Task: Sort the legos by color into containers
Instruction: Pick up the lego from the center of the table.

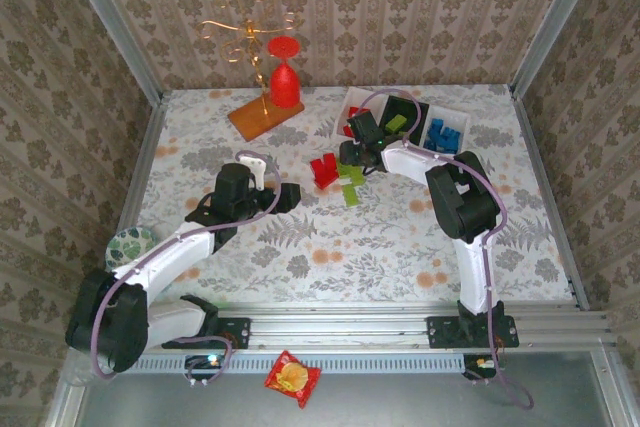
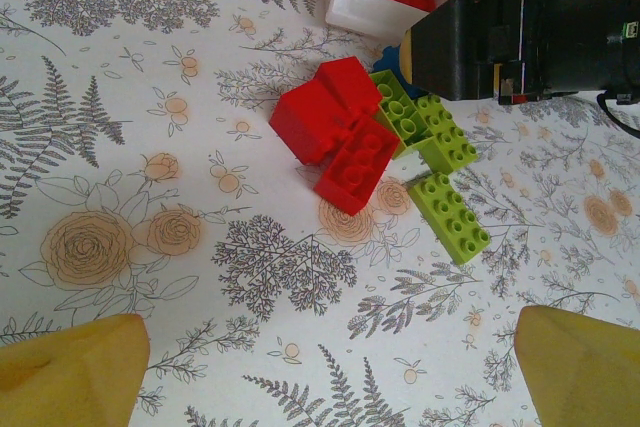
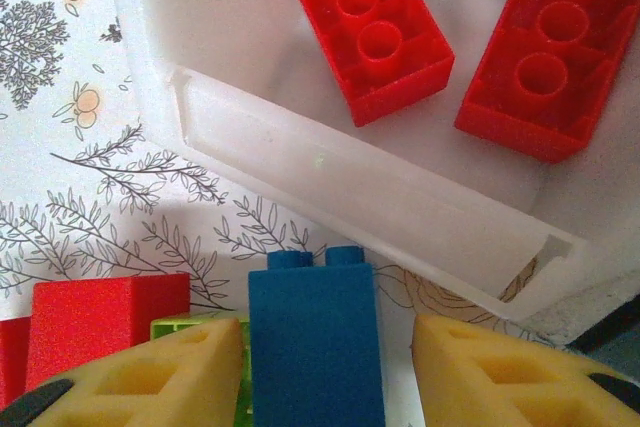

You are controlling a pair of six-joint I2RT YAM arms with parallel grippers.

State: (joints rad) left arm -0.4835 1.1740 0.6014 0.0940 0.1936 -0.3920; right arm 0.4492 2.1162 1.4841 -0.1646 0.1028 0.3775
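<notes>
Blue lego [image 3: 315, 347] stands between the fingers [image 3: 170, 372] of the right end effector [image 3: 328, 332], just beside the white container [image 3: 330, 187]; I cannot tell if it is gripped. Left end effector [image 2: 328, 319] is wide apart, empty.

Red, green legos [image 2: 345, 137] clustered beside white tray [image 2: 365, 19] (two red inside).

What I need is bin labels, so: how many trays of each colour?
White trays: 2
Black tray: 1
Total: 3
</notes>
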